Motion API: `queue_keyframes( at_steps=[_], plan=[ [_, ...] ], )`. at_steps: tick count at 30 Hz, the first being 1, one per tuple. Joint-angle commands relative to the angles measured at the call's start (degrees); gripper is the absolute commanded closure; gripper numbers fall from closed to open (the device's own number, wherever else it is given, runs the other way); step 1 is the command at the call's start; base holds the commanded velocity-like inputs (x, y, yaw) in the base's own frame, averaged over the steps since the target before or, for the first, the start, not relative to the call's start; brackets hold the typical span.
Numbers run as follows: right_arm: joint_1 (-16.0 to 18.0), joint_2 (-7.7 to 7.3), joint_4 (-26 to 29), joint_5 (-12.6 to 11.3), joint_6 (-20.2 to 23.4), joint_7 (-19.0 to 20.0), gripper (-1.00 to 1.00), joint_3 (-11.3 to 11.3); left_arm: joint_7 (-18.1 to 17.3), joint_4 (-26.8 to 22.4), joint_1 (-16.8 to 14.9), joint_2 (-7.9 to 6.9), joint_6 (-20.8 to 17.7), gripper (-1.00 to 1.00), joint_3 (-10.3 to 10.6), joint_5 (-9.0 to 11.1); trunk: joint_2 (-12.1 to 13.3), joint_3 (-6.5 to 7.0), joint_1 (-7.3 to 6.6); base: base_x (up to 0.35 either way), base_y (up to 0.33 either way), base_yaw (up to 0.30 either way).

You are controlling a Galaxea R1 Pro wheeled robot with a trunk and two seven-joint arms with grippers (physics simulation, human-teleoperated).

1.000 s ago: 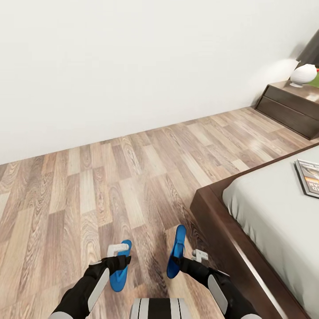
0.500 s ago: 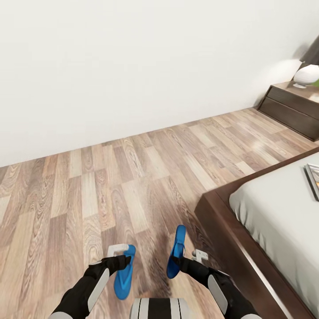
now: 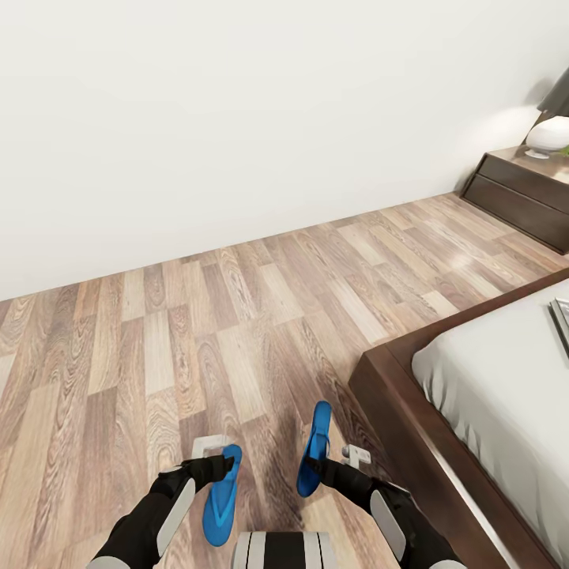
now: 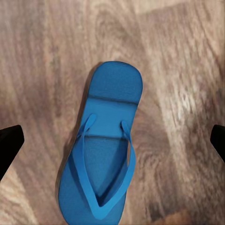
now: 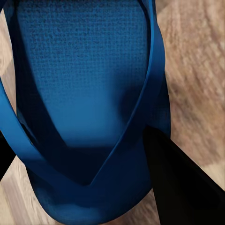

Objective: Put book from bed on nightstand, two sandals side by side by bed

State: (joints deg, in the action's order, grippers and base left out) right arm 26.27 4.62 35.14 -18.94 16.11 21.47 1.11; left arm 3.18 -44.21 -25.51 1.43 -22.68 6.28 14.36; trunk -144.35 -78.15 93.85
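My left pincer (image 3: 210, 452) stands open over one sandal (image 3: 220, 495) lying on the floor. My right pincer (image 3: 338, 461) grips the other sandal (image 3: 314, 448), beside the bed's (image 3: 395, 395) corner. The book (image 3: 562, 318) waits on the bed.

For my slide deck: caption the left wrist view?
Open left gripper above a bright blue flip-flop sandal lying flat on brown wood-plank floor.

glossy wood-plank floor (image 3: 237, 316), sandal (image 5: 89, 93) – seemingly textured foam

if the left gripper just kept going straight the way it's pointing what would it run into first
Most likely the blue sandal lying flat on the wood floor. The left wrist view shows it centred between the open left gripper fingertips, straps up. How far below it lies is unclear.
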Motion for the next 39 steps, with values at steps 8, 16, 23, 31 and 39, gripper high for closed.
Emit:
queue_keyframes(
  at_steps=[8, 16, 23, 31, 39],
  plan=[
    [0.01, 0.02, 0.05, -0.57, 0.5, 0.06, 1.0, 0.12, 0.41, -0.09, -0.01, -0.03, -0.26, -1.0, 0.13, 0.58, -0.06, -0.7, 0.07, 0.002, 0.0, 0.0],
    [-0.01, 0.04, 0.07, -0.57, 0.5, 0.08, 1.0, 0.12, 0.42, -0.09, 0.0, 0.0, -0.26, -1.0, 0.22, 0.58, -0.16, -2.48, 0.27, 0.0, 0.0, 0.0],
    [0.01, -0.04, 1.01, -0.57, 0.74, 2.8, 1.0, 0.08, 0.42, -0.09, 0.0, 0.05, -0.26, -1.0, 0.24, 0.58, -0.26, -4.03, 0.45, 0.0, 0.0, 0.0],
    [0.0, -0.13, 3.03, -0.57, 3.5, 9.58, 1.0, -0.2, 0.38, -0.09, -0.02, 0.06, -0.26, -1.0, 0.29, 0.58, -0.36, -5.8, 0.66, 0.0, 0.0, 0.0],
    [0.01, -0.19, 3.23, -0.66, 3.86, 14.11, 1.0, -0.09, 0.35, -0.09, -0.03, 0.09, -0.26, -1.0, 0.38, 0.58, -0.47, -7.57, 0.87, 0.0, 0.0, 0.0]
  ],
)
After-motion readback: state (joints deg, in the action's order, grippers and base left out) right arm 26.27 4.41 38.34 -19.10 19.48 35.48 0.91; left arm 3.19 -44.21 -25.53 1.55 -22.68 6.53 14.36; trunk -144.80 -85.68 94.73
